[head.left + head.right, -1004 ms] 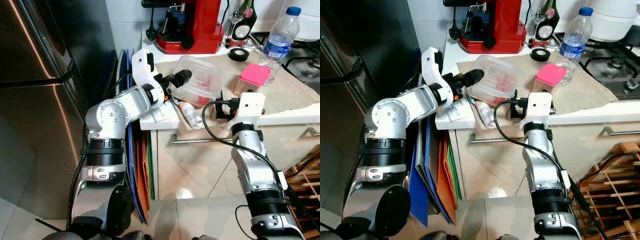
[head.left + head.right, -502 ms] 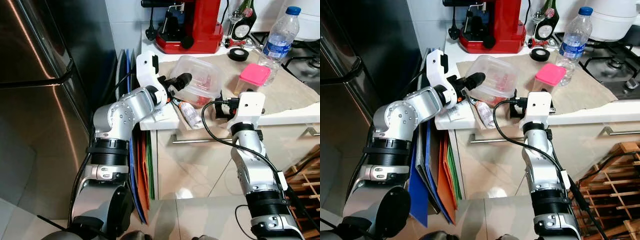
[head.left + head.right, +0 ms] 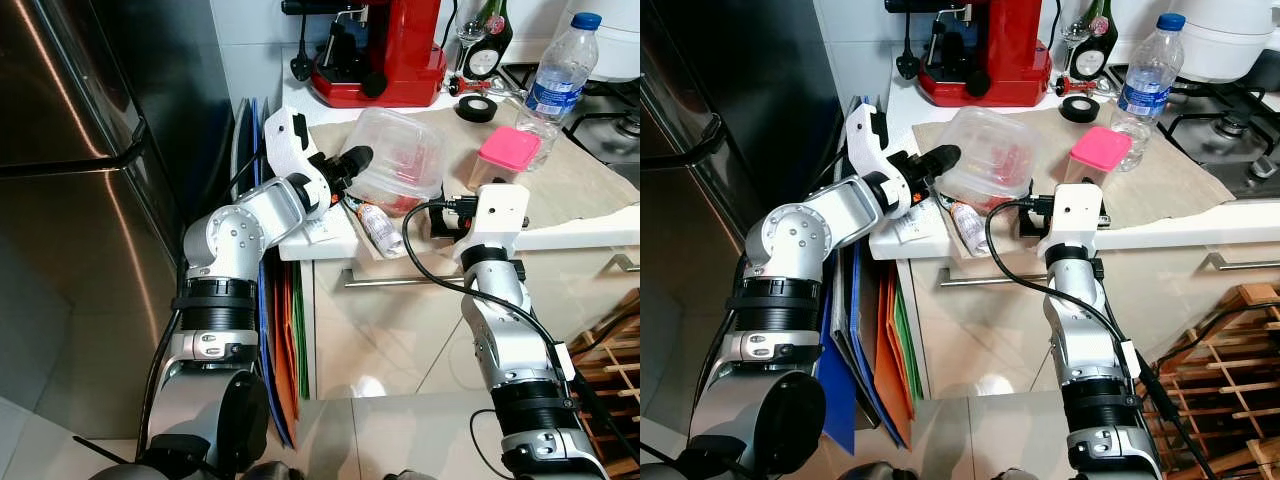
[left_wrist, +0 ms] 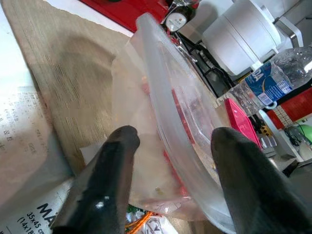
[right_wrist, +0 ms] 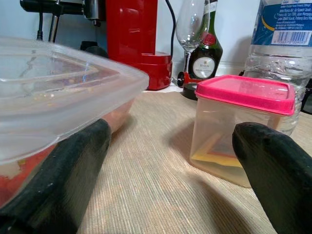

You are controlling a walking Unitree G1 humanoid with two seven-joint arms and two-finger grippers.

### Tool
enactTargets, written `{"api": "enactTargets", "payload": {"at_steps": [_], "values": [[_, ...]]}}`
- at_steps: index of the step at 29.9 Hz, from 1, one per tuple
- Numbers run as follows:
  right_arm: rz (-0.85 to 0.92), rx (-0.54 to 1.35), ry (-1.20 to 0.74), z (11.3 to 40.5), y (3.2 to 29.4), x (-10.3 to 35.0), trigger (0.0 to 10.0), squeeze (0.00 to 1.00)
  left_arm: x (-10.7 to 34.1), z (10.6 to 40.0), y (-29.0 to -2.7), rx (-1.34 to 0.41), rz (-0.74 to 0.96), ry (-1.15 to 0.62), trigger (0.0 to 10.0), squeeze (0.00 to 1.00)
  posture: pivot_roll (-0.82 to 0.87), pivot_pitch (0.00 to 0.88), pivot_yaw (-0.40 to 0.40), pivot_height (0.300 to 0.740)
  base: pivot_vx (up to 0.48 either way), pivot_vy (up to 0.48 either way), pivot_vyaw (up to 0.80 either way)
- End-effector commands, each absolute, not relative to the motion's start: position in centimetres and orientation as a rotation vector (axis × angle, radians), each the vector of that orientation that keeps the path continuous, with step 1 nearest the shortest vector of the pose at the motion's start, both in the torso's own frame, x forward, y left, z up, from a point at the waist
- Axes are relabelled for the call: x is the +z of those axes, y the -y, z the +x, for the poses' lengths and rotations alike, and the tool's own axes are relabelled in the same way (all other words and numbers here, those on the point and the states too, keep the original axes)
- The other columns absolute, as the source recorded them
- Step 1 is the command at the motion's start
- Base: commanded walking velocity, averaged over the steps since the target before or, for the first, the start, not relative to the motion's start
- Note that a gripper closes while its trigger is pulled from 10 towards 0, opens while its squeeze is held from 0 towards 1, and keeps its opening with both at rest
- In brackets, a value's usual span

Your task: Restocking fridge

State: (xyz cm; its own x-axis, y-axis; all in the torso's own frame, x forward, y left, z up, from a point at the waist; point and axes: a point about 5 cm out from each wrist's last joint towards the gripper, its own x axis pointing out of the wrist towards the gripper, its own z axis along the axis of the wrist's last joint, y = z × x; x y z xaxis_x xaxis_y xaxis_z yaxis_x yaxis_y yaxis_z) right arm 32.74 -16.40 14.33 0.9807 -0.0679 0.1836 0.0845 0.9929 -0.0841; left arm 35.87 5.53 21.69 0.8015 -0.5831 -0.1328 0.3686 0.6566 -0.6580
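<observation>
Nothing was restocked yet: the fridge (image 3: 70, 200) stood closed while the left claw (image 4: 165, 161), fingers apart, straddled the clear container's (image 3: 400, 160) rim near the tabletop (image 3: 600, 190) left edge, and the right claw (image 5: 161, 170) gaped empty.

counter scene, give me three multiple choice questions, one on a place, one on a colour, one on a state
1. Where is the left gripper?
A. on the fridge handle
B. at the rim of the clear food container
C. on the water bottle

2. What colour is the lid of the small tub?
A. pink
B. green
C. black

3. How do the right gripper's fingers stand?
A. shut on the tub
B. shut on a cable
C. open, holding nothing

Answers: 1 B, the left wrist view shows the rim between its two fingers. 2 A, the lid shows pink in the eye views. 3 C, the right wrist view shows both fingers wide apart above the mat.
</observation>
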Motion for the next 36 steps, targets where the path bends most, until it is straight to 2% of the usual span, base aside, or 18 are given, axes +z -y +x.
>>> {"api": "enactTargets", "payload": {"at_steps": [1, 10, 12, 15, 19, 25, 31, 36], "values": [[-0.099, -0.070, 0.180, 32.6, 16.2, 14.3, 10.0, 0.00, 22.0, 35.6, -4.7, -0.599, -0.630, -0.359, 0.0, 0.00, -0.03, 0.000, 0.051, 0.740, 0.000, 0.000, 0.00], [-0.097, -0.073, 0.178, 32.5, 16.2, 14.2, 10.0, 0.00, 23.0, 35.4, -5.0, -0.612, -0.529, -0.265, 0.0, 0.00, -0.03, 0.000, 0.051, 0.740, 0.000, 0.000, 0.00], [-0.095, -0.073, 0.181, 32.5, 16.2, 14.2, 10.0, 0.00, 24.2, 35.3, -5.3, -0.626, -0.439, -0.138, 0.0, 0.00, -0.03, 0.000, 0.050, 0.740, 0.000, 0.000, 0.00], [-0.092, -0.073, 0.185, 32.5, 16.1, 14.3, 10.0, 0.00, 24.7, 35.3, -5.7, -0.621, -0.411, -0.085, 0.0, 0.00, -0.03, 0.000, 0.050, 0.740, 0.000, 0.000, 0.00], [-0.074, -0.067, 0.218, 32.5, 16.0, 14.8, 10.0, 0.00, 26.6, 35.0, -6.9, -0.618, -0.390, 0.083, 0.0, 0.00, -0.02, 0.000, 0.049, 0.740, 0.000, 0.000, 0.00], [-0.064, -0.031, 0.317, 32.0, 15.6, 16.3, 10.0, 0.00, 27.9, 33.3, -8.3, -0.593, -0.257, 0.255, 0.0, 0.00, -0.02, 0.000, 0.045, 0.740, 0.000, 0.000, 0.00], [-0.067, -0.020, 0.312, 32.0, 15.6, 16.0, 10.0, 0.00, 27.6, 32.9, -9.3, -0.564, -0.330, 0.279, 0.0, 0.00, -0.01, 0.000, 0.034, 0.740, 0.000, 0.000, 0.00], [-0.066, -0.008, 0.314, 32.2, 15.3, 16.1, 10.0, 0.00, 27.6, 32.6, -9.5, -0.537, -0.327, 0.298, 0.0, 0.00, 0.00, 0.000, 0.031, 0.740, 0.000, 0.000, 0.00]]}}
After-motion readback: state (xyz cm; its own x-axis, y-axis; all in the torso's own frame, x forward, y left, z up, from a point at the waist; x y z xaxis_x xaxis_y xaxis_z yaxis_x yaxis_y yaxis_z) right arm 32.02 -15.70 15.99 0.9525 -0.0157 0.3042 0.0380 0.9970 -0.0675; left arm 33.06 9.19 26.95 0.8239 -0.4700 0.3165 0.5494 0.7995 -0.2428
